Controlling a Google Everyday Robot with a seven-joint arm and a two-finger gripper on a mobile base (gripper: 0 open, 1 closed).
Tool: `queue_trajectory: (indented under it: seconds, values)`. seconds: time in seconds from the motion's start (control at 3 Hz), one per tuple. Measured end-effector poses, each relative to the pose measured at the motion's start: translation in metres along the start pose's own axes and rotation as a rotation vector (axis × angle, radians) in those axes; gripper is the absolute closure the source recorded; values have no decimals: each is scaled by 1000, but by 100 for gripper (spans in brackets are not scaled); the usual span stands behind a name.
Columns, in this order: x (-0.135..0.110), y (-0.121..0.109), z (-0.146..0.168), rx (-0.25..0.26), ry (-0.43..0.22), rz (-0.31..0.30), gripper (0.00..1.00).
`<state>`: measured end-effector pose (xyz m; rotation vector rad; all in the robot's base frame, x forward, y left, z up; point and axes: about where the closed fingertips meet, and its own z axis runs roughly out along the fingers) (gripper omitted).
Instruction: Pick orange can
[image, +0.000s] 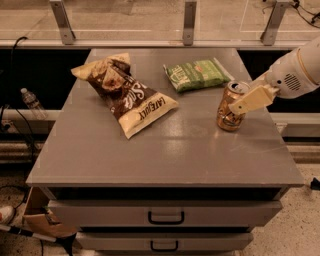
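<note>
Filling most of the camera view, a grey counter (150, 155) is standing on a speckled floor, and two drawers are showing in its front, an upper drawer (100, 216) and a lower drawer (110, 242), each carrying one dark handle. Three metal posts (189, 22) are standing along the rail behind its far edge. One clear water bottle (31, 102) is lying on a ledge off to the left, and one cardboard box (37, 220) is sitting on the floor at the lower left. On the counter, brown snack packaging (122, 90) is lying crumpled at the left, with "LATE JULY" reading on its cream end; whether this is one bag or two overlapping cannot be told. One green snack bag (196, 75) is lying flat near the far edge, its print too small to read. One orange can (226, 111) is standing near the right edge, just in front of the green bag and apart from it, its silver top showing and its dark marks not legible. One white arm (295, 75) is showing at the right edge, and its gripper (246, 102) is sitting at the can, its pale cream end lying across the can's upper right side. Whether it is open or closed on the can cannot be told.
</note>
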<state>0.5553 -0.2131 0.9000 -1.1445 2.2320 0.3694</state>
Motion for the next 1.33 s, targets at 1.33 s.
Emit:
queue_trajectory:
  seconds: [1.33]
  values:
    - [-67, 13, -38, 14, -54, -204, 100]
